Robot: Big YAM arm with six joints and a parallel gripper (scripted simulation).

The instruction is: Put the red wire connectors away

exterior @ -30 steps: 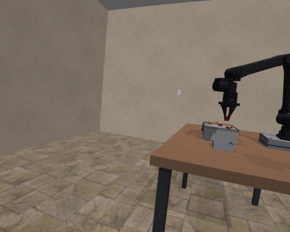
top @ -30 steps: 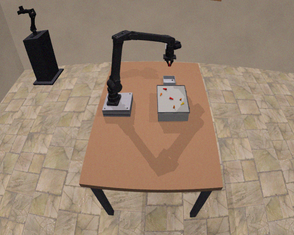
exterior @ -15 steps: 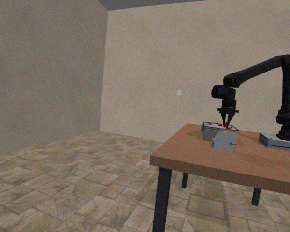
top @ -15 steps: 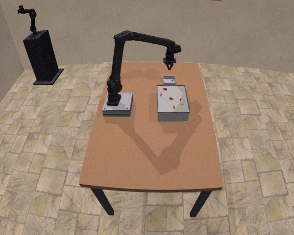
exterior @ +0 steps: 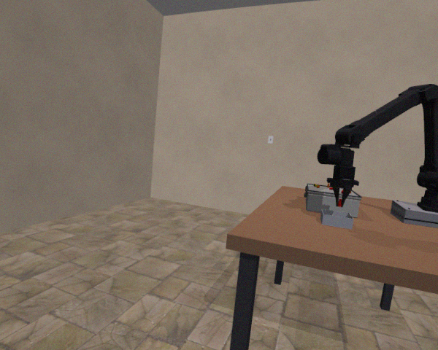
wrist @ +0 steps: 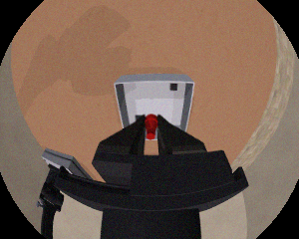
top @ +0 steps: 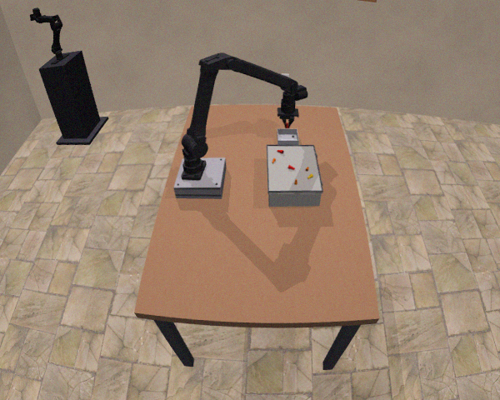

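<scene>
My gripper (top: 287,122) is shut on a red wire connector (top: 287,124) and hangs just above the steel junction box (top: 287,136), a small open grey box on the table beyond the tool case. The wrist view shows the red connector (wrist: 149,126) between the fingertips, over the near edge of the box (wrist: 153,102). The side view shows the gripper (exterior: 339,201) low over the box (exterior: 336,218). The tool case's lid (top: 292,168) holds two red connectors (top: 280,151) (top: 291,167) and several orange and yellow ones.
The arm's grey base plate (top: 200,177) sits left of the tool case. A black pedestal with a second arm (top: 69,97) stands on the floor at the far left. The table's far edge is just beyond the junction box.
</scene>
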